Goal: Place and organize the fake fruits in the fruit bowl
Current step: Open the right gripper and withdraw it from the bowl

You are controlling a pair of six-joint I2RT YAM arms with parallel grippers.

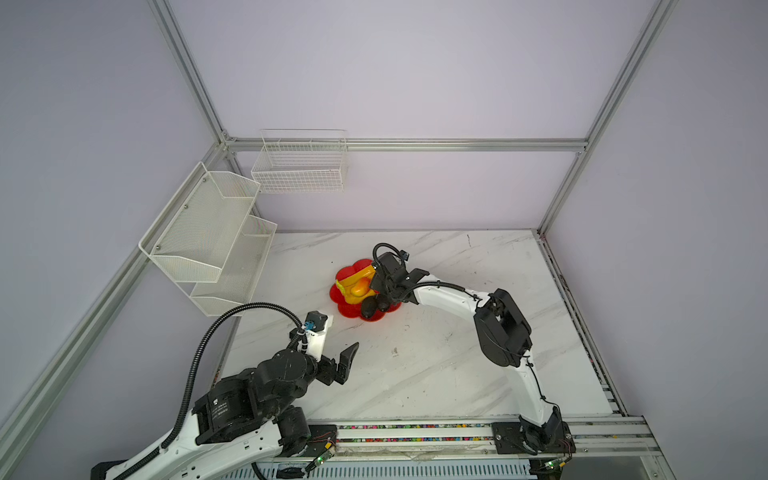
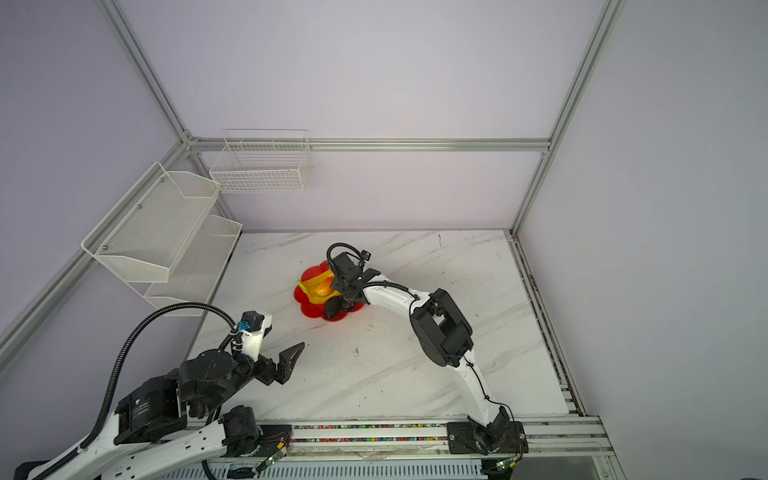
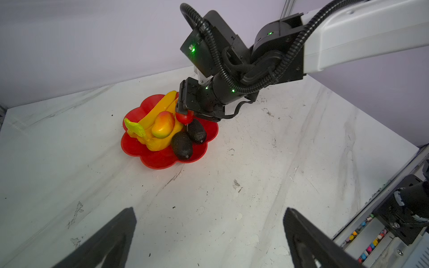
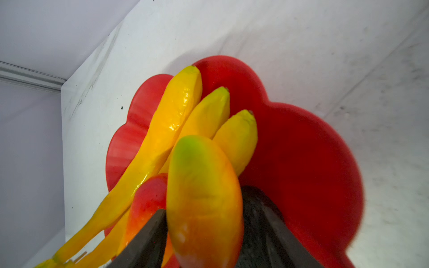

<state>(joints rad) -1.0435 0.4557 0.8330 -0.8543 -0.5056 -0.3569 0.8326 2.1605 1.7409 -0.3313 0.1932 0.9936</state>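
The red scalloped fruit bowl (image 1: 345, 274) (image 2: 309, 274) (image 3: 160, 162) (image 4: 301, 162) holds the yellow bananas (image 1: 361, 274) (image 3: 160, 109) (image 4: 171, 120). One mango (image 3: 163, 125) (image 4: 148, 197) lies on them. Two black avocados (image 3: 182, 145) (image 3: 197, 131) (image 1: 368, 308) sit at the bowl's near side. My right gripper (image 1: 384, 297) (image 2: 347, 297) (image 4: 209, 208) hangs over the bowl, open, with the second mango (image 4: 202, 197) (image 3: 184, 117) between its jaws. One finger lies against this mango; a gap shows at the other. My left gripper (image 1: 338, 345) (image 2: 278, 343) (image 3: 209, 210) stands wide open and empty over bare table, nearer the front than the bowl.
A white wire basket (image 1: 299, 166) hangs on the back wall. A two-tier white mesh shelf (image 1: 212, 232) is fixed at the left wall. Aluminium frame posts edge the marble table (image 1: 457, 353), and a rail runs along its front.
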